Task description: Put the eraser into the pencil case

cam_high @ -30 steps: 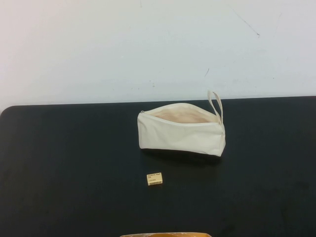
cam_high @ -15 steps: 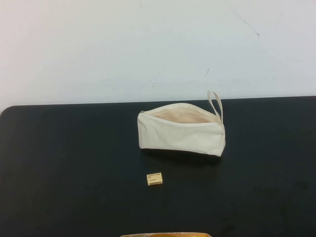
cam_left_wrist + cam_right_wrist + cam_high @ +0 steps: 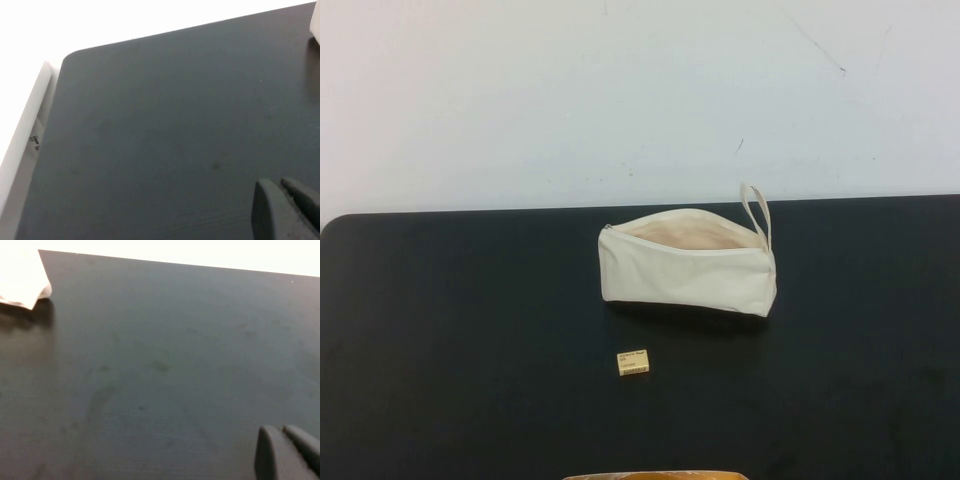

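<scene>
The cream-white pencil case (image 3: 687, 262) lies on the black table (image 3: 460, 320) near the far middle, zip open, pale lining showing, its loop strap (image 3: 756, 212) at the right end. The tiny cream-yellow eraser (image 3: 633, 362) lies on the table in front of it, apart from it. Neither arm shows in the high view. My left gripper (image 3: 280, 186) is shut and empty above bare table; a corner of the case (image 3: 315, 22) shows at that view's edge. My right gripper (image 3: 280, 431) is shut and empty above bare table; a corner of the case (image 3: 22, 282) shows there too.
A white wall (image 3: 620, 90) rises behind the table's far edge. A tan object (image 3: 655, 475) pokes in at the near edge of the high view. Bare black tabletop lies on both sides of the case.
</scene>
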`<action>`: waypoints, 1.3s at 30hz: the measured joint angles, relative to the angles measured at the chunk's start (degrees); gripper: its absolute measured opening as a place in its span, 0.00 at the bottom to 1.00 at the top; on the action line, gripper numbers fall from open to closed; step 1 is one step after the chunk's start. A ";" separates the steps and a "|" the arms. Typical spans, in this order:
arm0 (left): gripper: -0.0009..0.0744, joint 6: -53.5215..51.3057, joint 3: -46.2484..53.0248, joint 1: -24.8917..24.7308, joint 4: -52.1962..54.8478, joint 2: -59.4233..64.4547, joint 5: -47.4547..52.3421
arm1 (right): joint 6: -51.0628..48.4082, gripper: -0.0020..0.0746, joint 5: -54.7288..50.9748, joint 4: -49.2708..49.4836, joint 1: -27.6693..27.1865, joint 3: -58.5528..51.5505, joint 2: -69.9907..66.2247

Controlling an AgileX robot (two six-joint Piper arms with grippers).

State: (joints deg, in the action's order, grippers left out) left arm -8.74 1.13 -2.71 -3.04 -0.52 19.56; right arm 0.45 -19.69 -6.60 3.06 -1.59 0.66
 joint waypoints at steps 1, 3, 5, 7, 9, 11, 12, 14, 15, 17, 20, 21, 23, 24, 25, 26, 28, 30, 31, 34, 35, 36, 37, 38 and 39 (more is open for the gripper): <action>0.01 0.13 0.00 0.00 -0.30 0.00 -0.29 | 0.00 0.02 0.00 0.00 0.00 0.00 0.00; 0.01 1.05 0.00 0.00 -2.48 0.00 -1.21 | 0.00 0.02 0.00 0.00 0.00 0.00 0.00; 0.01 1.72 0.32 0.00 -5.56 0.00 -2.95 | 0.00 0.02 0.00 0.00 0.00 0.00 0.00; 0.01 2.13 0.37 0.00 -8.37 0.00 -5.51 | 0.00 0.02 0.00 0.00 0.00 0.00 0.00; 0.01 2.64 0.37 0.00 -10.86 0.00 -10.37 | 0.00 0.02 0.00 0.00 0.00 0.00 0.00; 0.01 2.71 0.37 0.00 -12.52 0.00 -16.23 | 0.00 0.02 0.00 0.00 0.00 0.00 0.00; 0.01 2.71 0.37 0.00 -13.10 0.00 -19.56 | 0.00 0.02 0.00 0.00 0.00 0.00 0.00; 0.01 2.71 0.37 0.00 -13.63 0.00 -25.55 | 0.00 0.02 0.00 0.00 0.00 0.00 0.00; 0.01 2.71 0.37 0.00 -13.74 0.00 -28.89 | 0.00 0.02 0.00 0.00 0.00 0.00 0.00; 0.01 2.71 0.37 0.00 -13.99 0.00 -34.41 | 0.00 0.02 0.00 0.00 0.00 0.00 0.00; 0.01 2.86 0.37 0.00 -14.36 0.00 -41.28 | 0.00 0.02 0.00 0.00 0.00 0.00 0.00; 0.01 2.86 0.37 0.00 -14.36 0.00 -42.69 | 0.00 0.03 0.00 0.00 0.00 0.00 0.00; 0.01 2.86 0.37 0.00 -14.47 0.00 -44.03 | 0.00 0.02 0.00 0.00 0.00 0.00 0.00; 0.01 2.86 0.37 0.00 -14.47 0.00 -44.14 | 0.00 0.02 0.00 0.00 0.00 0.00 0.00; 0.01 2.94 0.37 0.00 -14.47 0.00 -44.14 | 0.00 0.02 0.00 0.00 0.00 0.00 0.00; 0.01 2.94 0.37 0.00 -14.47 0.00 -44.14 | 0.00 0.02 0.00 0.00 0.00 0.00 0.00; 0.01 5.12 0.37 0.00 -14.19 0.00 -44.14 | 0.00 0.02 0.00 0.00 0.00 0.00 0.00; 0.01 11.43 0.37 0.00 -11.26 0.00 -44.02 | 0.00 0.02 0.00 0.00 0.00 0.00 0.00; 0.01 13.33 0.37 0.00 -9.38 0.00 -43.31 | 0.00 0.02 0.00 0.00 0.00 0.00 0.00; 0.01 16.44 -3.98 0.00 -2.91 0.00 -35.65 | 0.00 0.02 0.00 0.00 0.00 0.00 0.00; 0.01 16.72 -6.67 0.00 -1.72 0.26 -31.81 | 0.00 0.02 0.00 0.00 0.00 0.00 0.00; 0.01 16.97 -9.77 0.00 -0.97 1.03 -27.65 | 0.00 0.02 0.00 0.00 0.00 0.00 0.00; 0.01 17.23 -12.46 0.00 -0.43 2.04 -24.16 | 0.00 0.02 0.00 0.00 0.00 0.00 0.00; 0.01 17.33 -15.95 0.00 -0.14 3.70 -19.56 | 0.00 0.02 0.00 0.00 0.00 0.00 0.00; 0.01 17.46 -19.52 0.00 0.12 5.68 -14.60 | 0.00 0.02 0.00 0.00 0.00 0.00 0.00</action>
State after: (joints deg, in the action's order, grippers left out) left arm 8.72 -18.39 -2.71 -2.92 5.17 4.96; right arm 0.45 -19.69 -6.60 3.06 -1.59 0.66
